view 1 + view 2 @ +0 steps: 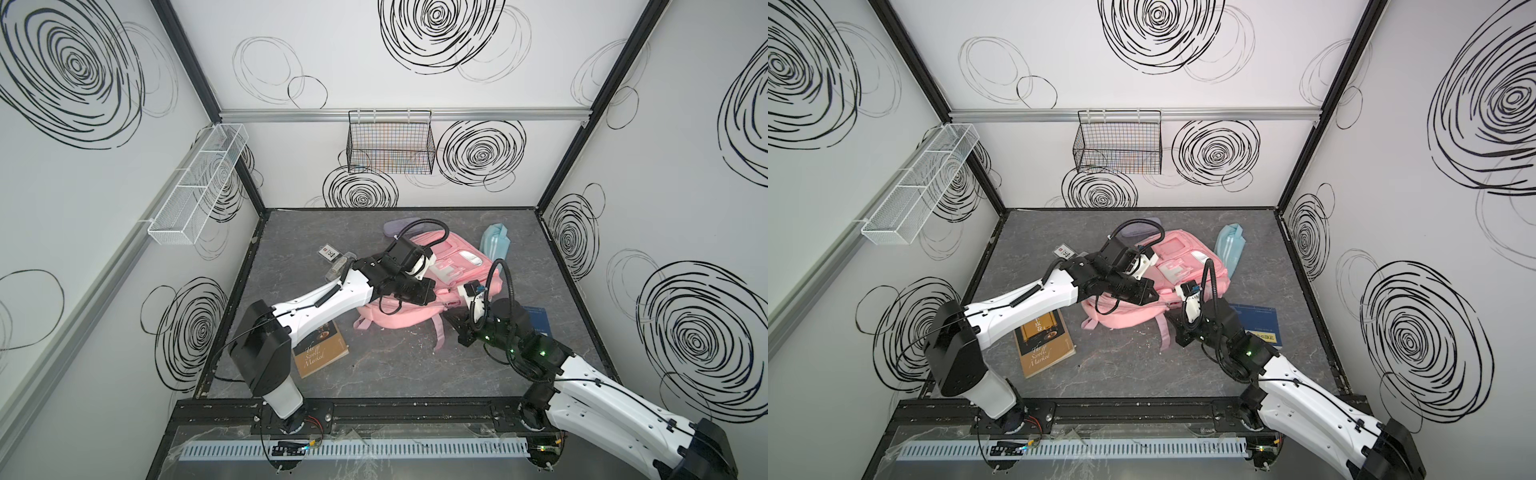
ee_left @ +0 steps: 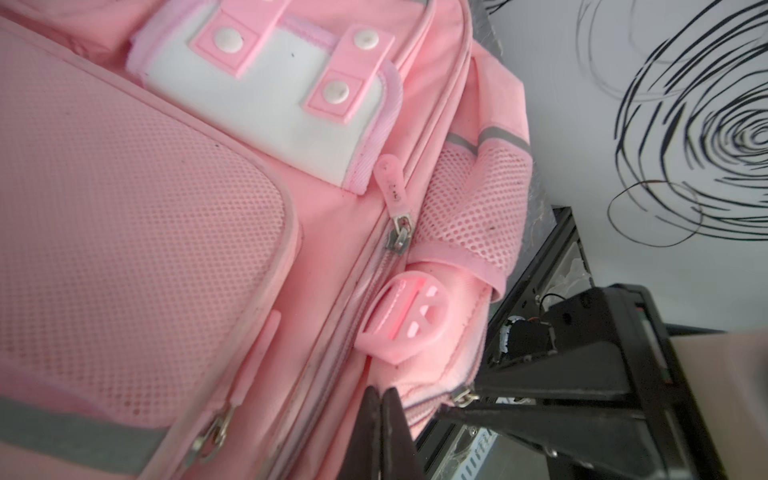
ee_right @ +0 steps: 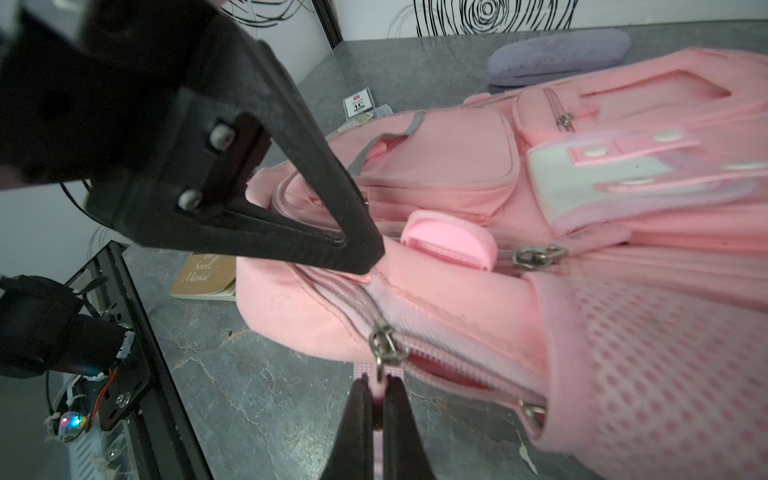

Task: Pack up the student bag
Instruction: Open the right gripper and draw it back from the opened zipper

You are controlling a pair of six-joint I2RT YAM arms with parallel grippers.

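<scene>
A pink student bag lies front-up in the middle of the grey marbled table, its main zip partly parted and showing red inside. The right gripper has its jaws clamped on the zip pull. The left gripper has its jaws pressed together at the bag's seam close by; whether cloth is caught between them cannot be told.

Just off the bag's near-left corner, a brown book reads "The Scroll Marked". A blue book by the right arm carries a yellow label too small to read, as is the print on a white card. A light-blue pouch and a mauve case lie behind the bag. A black wire basket and a white mesh basket hang on the walls.
</scene>
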